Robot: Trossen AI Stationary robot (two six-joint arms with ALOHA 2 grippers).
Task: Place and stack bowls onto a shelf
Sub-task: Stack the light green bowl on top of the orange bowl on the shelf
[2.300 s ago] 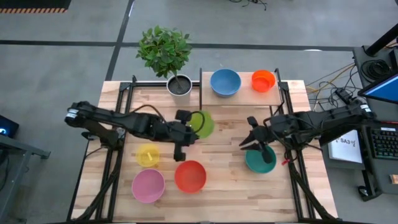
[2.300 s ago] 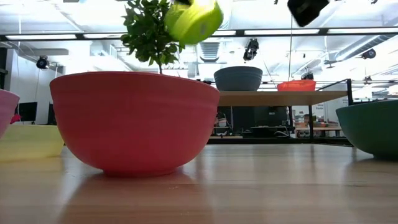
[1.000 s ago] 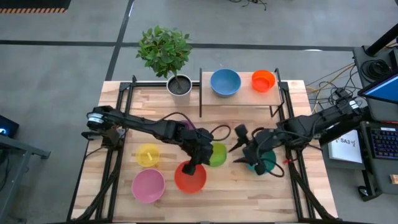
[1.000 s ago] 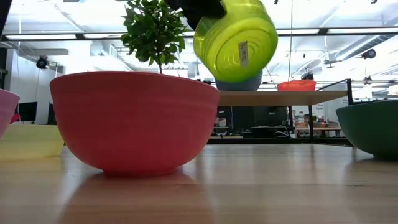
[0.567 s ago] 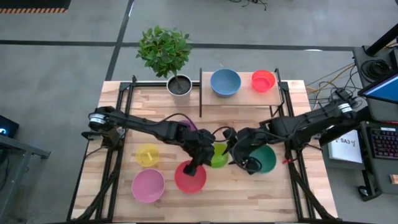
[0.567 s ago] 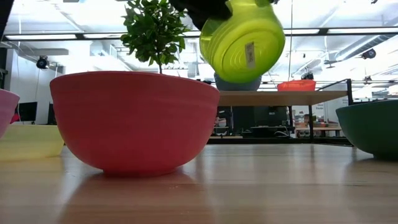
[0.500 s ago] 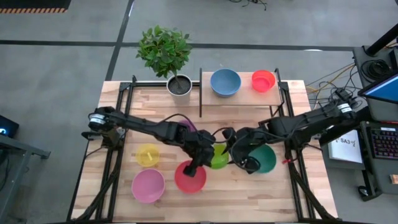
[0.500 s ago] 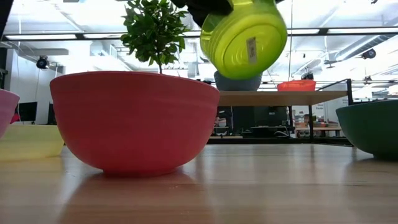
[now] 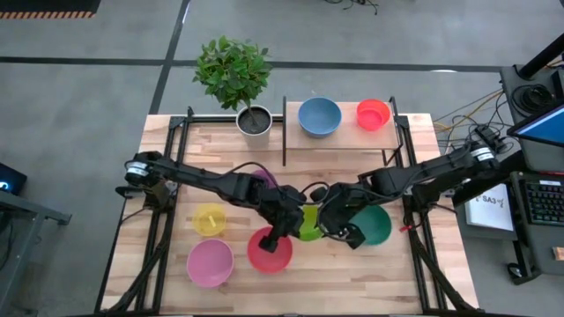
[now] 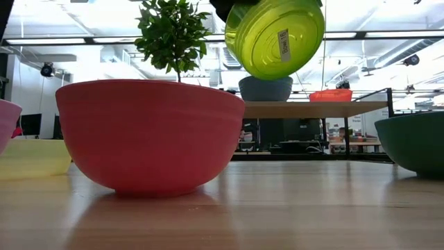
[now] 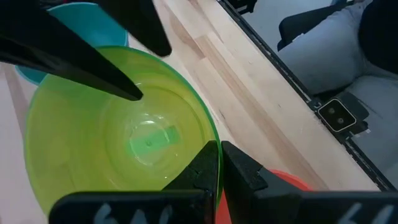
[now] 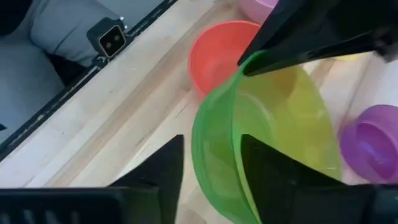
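The lime green bowl [image 9: 309, 222] [image 10: 275, 38] hangs in the air over the table's middle, tilted, with its underside toward the near edge. My left gripper [image 9: 288, 220] [image 11: 219, 163] is shut on its rim. My right gripper [image 9: 329, 214] [image 12: 211, 152] is open at the bowl's opposite side, with one finger inside the rim and one outside. The blue bowl [image 9: 319, 116] and the orange bowl [image 9: 374, 114] sit on the shelf [image 9: 348, 132]. On the tabletop rest the teal [image 9: 377, 225], red [image 9: 268, 252], pink [image 9: 210, 262] and yellow [image 9: 210, 218] bowls. The purple one [image 9: 263, 180] is half hidden by my left arm. My left gripper pinches the lime green bowl's rim [image 11: 210, 138] on the side toward the table's left, coming from the left and slanting down. The bowl is lifted clear and tilted. My right gripper straddles the opposite rim [image 12: 205, 134]; whether a finger touches it I cannot tell.
A potted plant [image 9: 234, 72] in a grey-white pot [image 9: 254, 121] stands at the far edge, left of the shelf. The red bowl [image 10: 149, 135] lies below and left of the held bowl, the teal bowl [image 10: 416, 142] to its right. Bare planks lie in front of the shelf.
My right gripper has moved from above the teal bowl toward the table's left and come up to the lime green bowl, its fingers now astride the rim. My left gripper has kept hold and stayed near the table's middle; the bowl has come down.
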